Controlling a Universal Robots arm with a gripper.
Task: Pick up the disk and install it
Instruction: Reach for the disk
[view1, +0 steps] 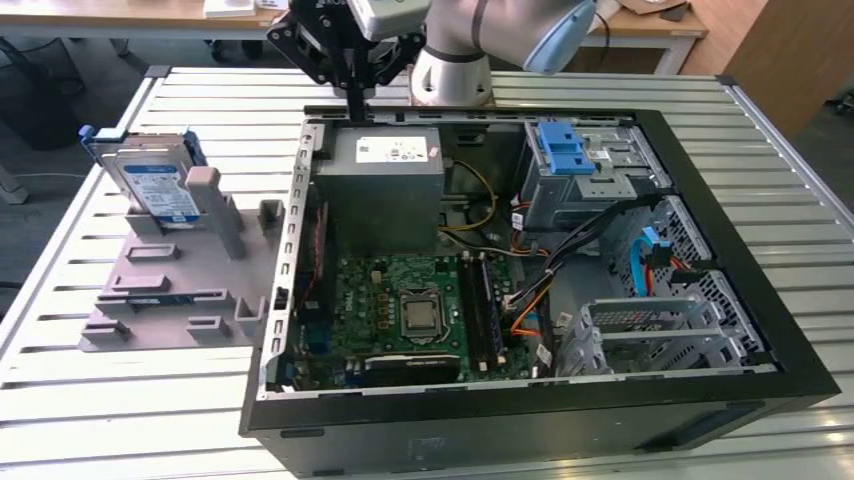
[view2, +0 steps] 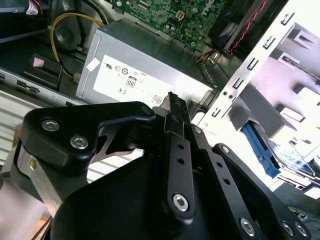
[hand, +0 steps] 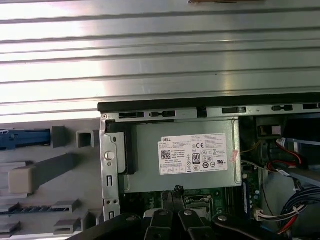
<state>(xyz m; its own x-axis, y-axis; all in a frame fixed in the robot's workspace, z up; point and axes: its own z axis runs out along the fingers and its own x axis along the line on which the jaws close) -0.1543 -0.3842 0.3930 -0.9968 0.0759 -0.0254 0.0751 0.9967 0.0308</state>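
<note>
The pick-up is judged not yet begun. The gripper (view1: 358, 110) is held over the rear edge of the computer case (view1: 534, 430), fingers pressed together on nothing. The disk (view1: 154, 185) is stood upright in the grey holder (view1: 147, 290), well apart. For a grasp, spread fingers aligned over its top edge would be needed.

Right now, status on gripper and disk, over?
Gripper shut, empty, over the power supply. Disk upright in grey holder, exterior view's left, untouched. Case side wall stands between them.
</note>
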